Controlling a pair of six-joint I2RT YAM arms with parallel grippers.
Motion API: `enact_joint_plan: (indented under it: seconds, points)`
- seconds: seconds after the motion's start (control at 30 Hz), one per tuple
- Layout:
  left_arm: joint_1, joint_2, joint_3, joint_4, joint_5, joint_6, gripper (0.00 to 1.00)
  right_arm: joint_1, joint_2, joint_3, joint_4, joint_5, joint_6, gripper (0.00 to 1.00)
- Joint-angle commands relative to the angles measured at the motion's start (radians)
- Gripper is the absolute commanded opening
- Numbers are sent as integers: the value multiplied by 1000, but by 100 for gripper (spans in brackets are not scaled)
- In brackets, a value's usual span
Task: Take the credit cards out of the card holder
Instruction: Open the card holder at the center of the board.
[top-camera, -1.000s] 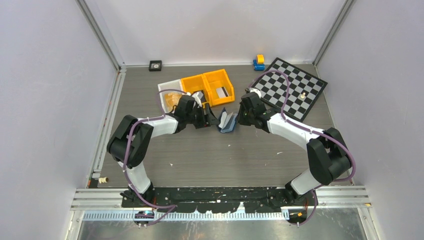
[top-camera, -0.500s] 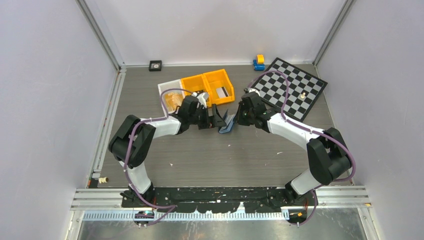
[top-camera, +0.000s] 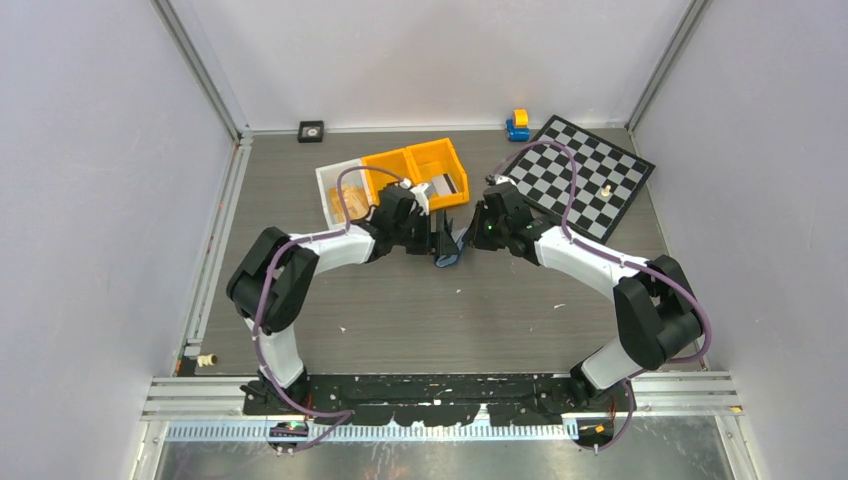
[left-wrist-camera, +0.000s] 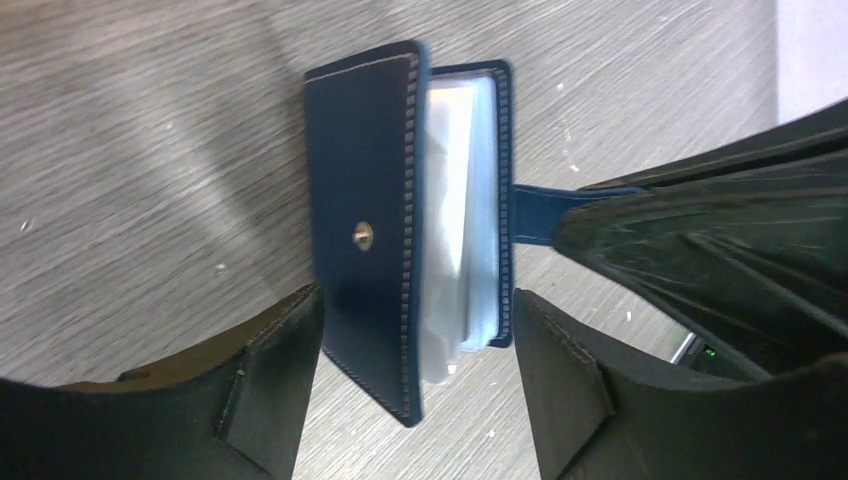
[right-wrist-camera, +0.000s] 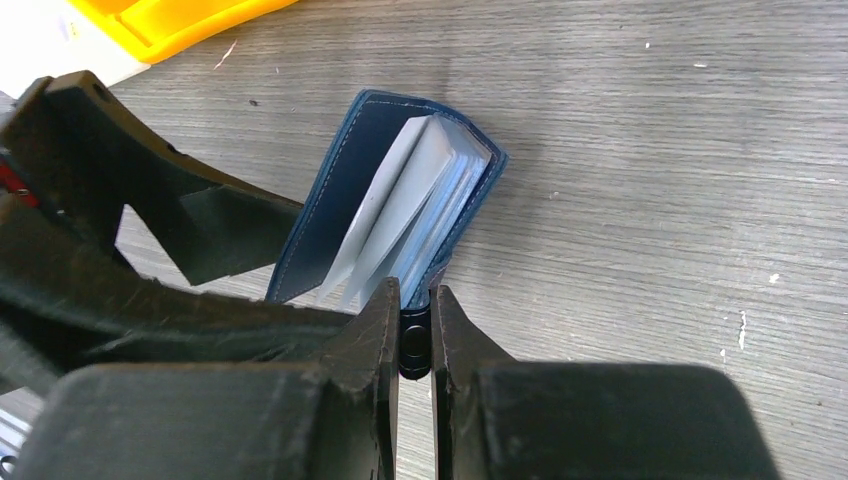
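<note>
The navy card holder (left-wrist-camera: 365, 230) stands on its edge on the table, covers nearly together, with pale sleeves showing between them. No credit cards show in the holder; they are hidden in the sleeves. My left gripper (left-wrist-camera: 415, 390) is open, one finger on each side of the holder's near end. My right gripper (right-wrist-camera: 415, 335) is shut on the holder's snap tab (left-wrist-camera: 540, 215). From above, the holder (top-camera: 450, 250) sits between the left gripper (top-camera: 438, 240) and the right gripper (top-camera: 470, 238).
Two orange bins (top-camera: 415, 170) and a white bin (top-camera: 338, 185) stand just behind the left arm. A checkerboard (top-camera: 590, 175) lies at the back right, with a blue and yellow toy (top-camera: 517, 124) beside it. A small black square (top-camera: 311, 130) is by the back wall.
My left gripper has moved right, up to the holder, with its jaws wider. The holder's covers have swung from spread apart to nearly together. The right gripper has kept its hold on the tab.
</note>
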Motion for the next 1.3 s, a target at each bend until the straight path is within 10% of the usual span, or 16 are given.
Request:
enact_joint_plan:
  seconds: [0.0,0.2,0.73,0.97,1.27]
  points:
    - [17,20,25,-53,-27,5,67,0,-36,4,40,-27,-5,1]
    - [71,40,3,-11,31,-68,51,0,-39,4,39,-18,-5,0]
    - [118,35,-54,96,113,-140,47,-1,-28,9,22,31,-5,1]
    - [125,37,-64,110,112,-153,30,-9,13,13,-1,89,44,76]
    - [154,60,-87,137,122,-208,28,-111,108,-10,31,-65,162,86]
